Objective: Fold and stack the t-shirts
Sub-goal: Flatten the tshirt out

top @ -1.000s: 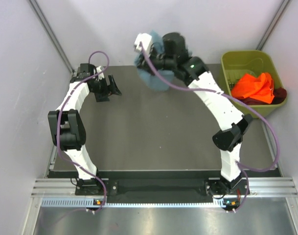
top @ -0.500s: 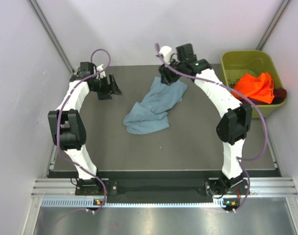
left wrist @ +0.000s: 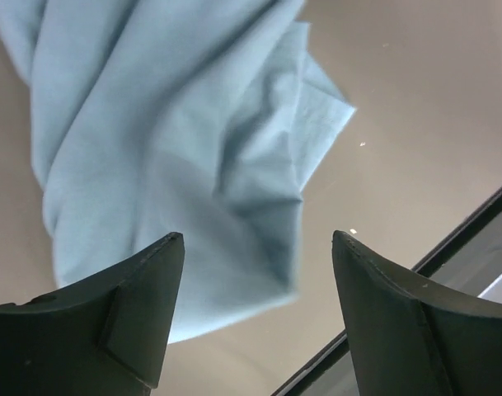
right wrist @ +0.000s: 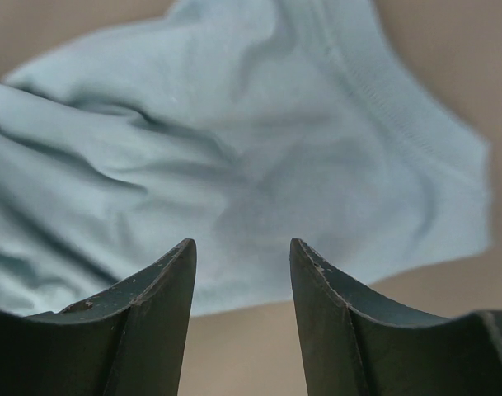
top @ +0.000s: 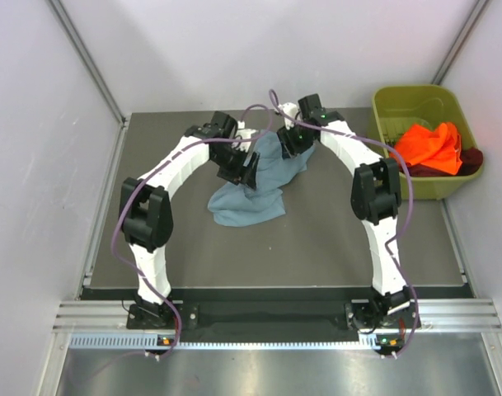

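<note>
I count two arms, two grippers, three t-shirts and one bin.

1. The left arm [top: 172,165] reaches from its near-left base toward the middle of the table [top: 333,239]. The left gripper [left wrist: 257,239] hangs over the left edge of the blue-grey t-shirt [top: 255,186]. In the left wrist view its two fingers stand wide apart with nothing between them, and the cloth lies beneath the gap. I cannot tell whether the fingertips touch the fabric.

2. The blue-grey t-shirt is the only one on the table. It lies crumpled and unfolded at the centre, running from a broad bunched end nearer the arm bases to a narrower end at far right. Its folds and creases run lengthwise.

3. The right arm [top: 341,147] arches from its near-right base to the far end of that same shirt. The right gripper [right wrist: 242,243] sits over the far-right end of the cloth. In the right wrist view its fingers stand a moderate gap apart, narrower than the left pair, and they grip nothing. A stitched hem curves across the fabric below them.

4. The olive-green bin [top: 411,88] stands at the far right edge of the table, well apart from both grippers. It holds the other two shirts. The orange t-shirt [top: 428,147] lies bunched on top, and the maroon t-shirt [top: 471,157] shows beneath it along the right and near sides.
</note>
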Controlling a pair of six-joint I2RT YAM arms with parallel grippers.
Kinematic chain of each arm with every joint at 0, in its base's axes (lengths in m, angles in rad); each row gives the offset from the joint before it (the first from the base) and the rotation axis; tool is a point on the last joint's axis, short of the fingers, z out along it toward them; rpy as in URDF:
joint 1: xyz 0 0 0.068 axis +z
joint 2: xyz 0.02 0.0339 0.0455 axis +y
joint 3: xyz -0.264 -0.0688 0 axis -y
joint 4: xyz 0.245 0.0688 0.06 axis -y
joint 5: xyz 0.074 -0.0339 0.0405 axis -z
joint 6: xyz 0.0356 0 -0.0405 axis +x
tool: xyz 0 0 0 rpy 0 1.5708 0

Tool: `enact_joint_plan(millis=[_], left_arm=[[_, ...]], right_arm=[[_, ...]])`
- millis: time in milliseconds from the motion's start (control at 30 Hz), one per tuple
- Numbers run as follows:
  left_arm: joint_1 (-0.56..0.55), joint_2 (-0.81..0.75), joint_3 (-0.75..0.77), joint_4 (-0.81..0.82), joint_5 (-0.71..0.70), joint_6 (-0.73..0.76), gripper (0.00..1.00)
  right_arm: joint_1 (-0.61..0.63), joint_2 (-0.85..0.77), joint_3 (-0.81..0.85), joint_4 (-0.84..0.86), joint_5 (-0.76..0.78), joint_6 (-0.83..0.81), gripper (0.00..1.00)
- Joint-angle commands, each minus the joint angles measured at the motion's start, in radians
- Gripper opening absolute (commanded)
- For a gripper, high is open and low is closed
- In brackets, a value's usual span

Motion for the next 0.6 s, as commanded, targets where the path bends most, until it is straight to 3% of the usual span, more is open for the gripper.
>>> enact_joint_plan(millis=[0, 100, 200, 233, 267, 300, 367, 433, 567], left_arm=[[0.02, 0.003, -0.001, -0.028, -0.045, 0.026, 0.76], [0.013, -0.022, -0.014, -0.031, -0.075, 0.037, 0.61], [0.013, -0.048, -0.022, -0.042, -0.127, 0.05, 0.36], [0.013, -0.055, -0.025, -0.046, -0.144, 0.057, 0.36], [0.013, -0.066, -0.025, -0.049, -0.158, 0.061, 0.39], [0.013, -0.072, -0.027, -0.054, -0.166, 0.069, 0.51], [0.01, -0.092, -0.05, -0.056, -0.163, 0.069, 0.64], [-0.014, -0.098, -0.088, -0.057, -0.167, 0.078, 0.72], [-0.092, -0.076, -0.133, -0.062, -0.176, 0.097, 0.77]], right_arm=[[-0.006, 0.04, 0.045, 0.016, -0.025, 0.047, 0.5], [-0.017, 0.054, 0.057, 0.023, -0.036, 0.062, 0.5], [-0.017, 0.08, 0.076, 0.034, -0.035, 0.068, 0.52], [-0.017, 0.089, 0.085, 0.035, -0.039, 0.071, 0.53], [-0.017, 0.099, 0.105, 0.037, -0.038, 0.082, 0.54], [-0.016, 0.111, 0.111, 0.043, -0.038, 0.09, 0.54], [-0.014, 0.123, 0.131, 0.058, -0.041, 0.106, 0.56], [-0.011, 0.148, 0.155, 0.063, -0.038, 0.116, 0.59], [-0.011, 0.177, 0.177, 0.078, -0.042, 0.16, 0.63]])
